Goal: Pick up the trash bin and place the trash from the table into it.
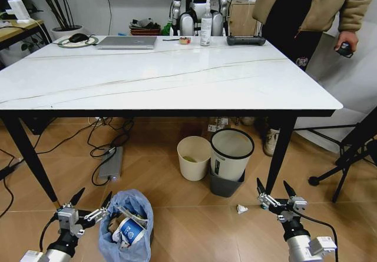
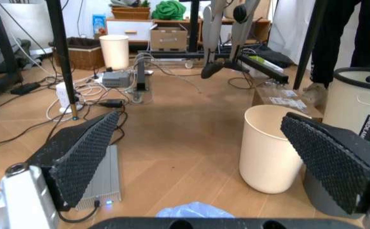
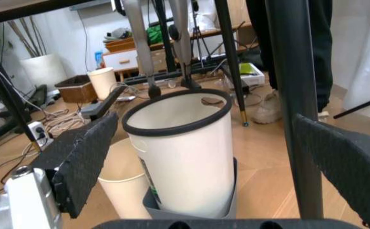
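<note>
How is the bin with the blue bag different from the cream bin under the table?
The trash bin wears a crinkled light-blue bag; the cream bin is plain and bare. The trash bin is stuffed with litter, while the cream bin looks nearly empty. The trash bin stands in front of the table, beside the left gripper; the cream bin stands beneath it. Both stand upright on the floor.

Trash bin (image 1: 125, 226) base cut off by near edge of head view. Small white scrap (image 1: 241, 208) on floor: too small to identify.
</note>
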